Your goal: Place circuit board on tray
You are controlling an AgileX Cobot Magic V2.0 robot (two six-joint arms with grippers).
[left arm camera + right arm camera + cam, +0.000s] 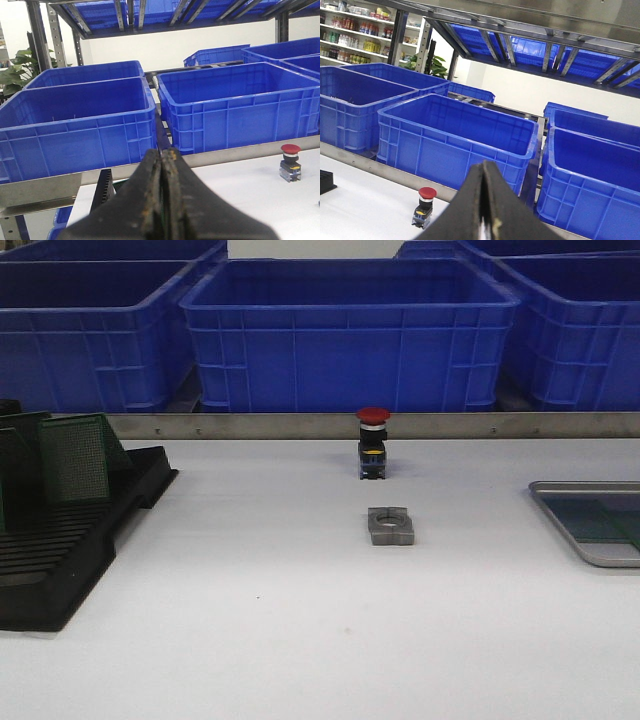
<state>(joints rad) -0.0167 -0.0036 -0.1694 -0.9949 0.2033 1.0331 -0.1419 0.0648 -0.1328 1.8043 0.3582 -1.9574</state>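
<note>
A green perforated circuit board [75,458] stands upright in the black slotted rack [60,550] at the left of the table, with more dark boards beside it. A sliver of green board [119,186] shows by the rack [102,187] in the left wrist view. The silvery tray [570,540] lies at the right edge, with a dark greenish sheet [600,520] lying flat in it. Neither arm shows in the front view. My left gripper [162,154] is shut with nothing seen in it. My right gripper [483,166] is shut too, fingers pressed together.
A red-capped push button [373,443] stands mid-table near the back rail, and a small grey metal block with a hole [391,526] lies just in front of it. Blue plastic crates [350,335] line the back behind a metal rail [300,425].
</note>
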